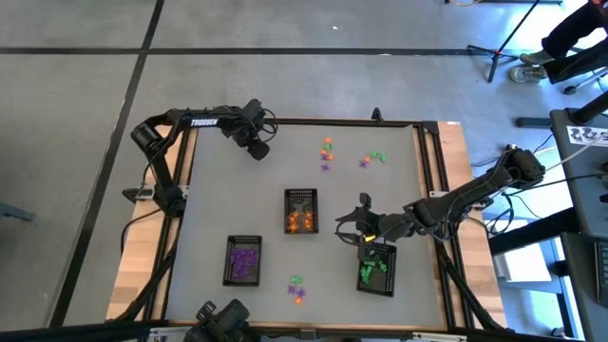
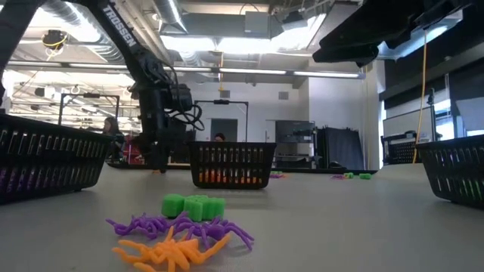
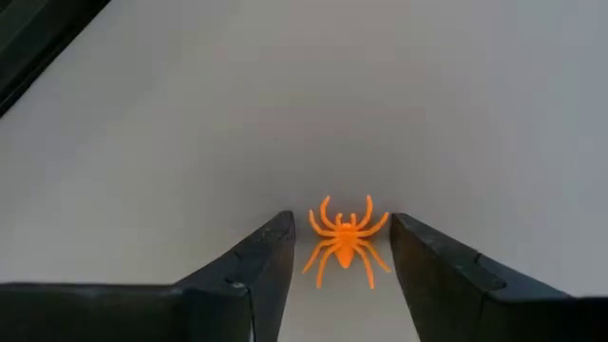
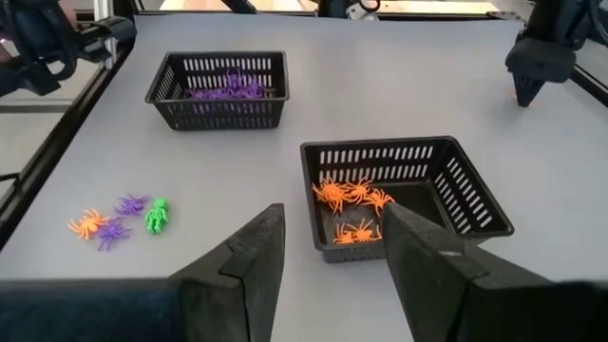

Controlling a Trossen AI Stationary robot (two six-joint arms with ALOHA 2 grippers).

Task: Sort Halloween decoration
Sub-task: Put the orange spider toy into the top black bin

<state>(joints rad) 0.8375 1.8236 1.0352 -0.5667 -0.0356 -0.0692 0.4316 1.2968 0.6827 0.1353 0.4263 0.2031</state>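
An orange spider [image 3: 344,242] lies flat on the grey table near its far left corner. My left gripper [image 3: 342,219] [image 1: 258,149] points down over it, open, one finger on either side, touching nothing. My right gripper [image 1: 353,231] [image 4: 332,214] hangs open and holds nothing between the tray of orange spiders [image 1: 301,193] [image 4: 408,152] and the tray of green trinkets [image 1: 391,271]. A third black mesh tray [image 1: 243,240] [image 4: 218,59] holds purple spiders. Loose trinkets lie near the front edge [image 1: 297,288] [image 2: 181,234] and toward the far side [image 1: 327,150], [image 1: 373,158].
The three trays stand across the table's middle and near part. Bare table lies along the left side and between the far trinkets and the trays. Black rails [image 1: 432,171] frame the table. In the low view, people show in the room beyond the table.
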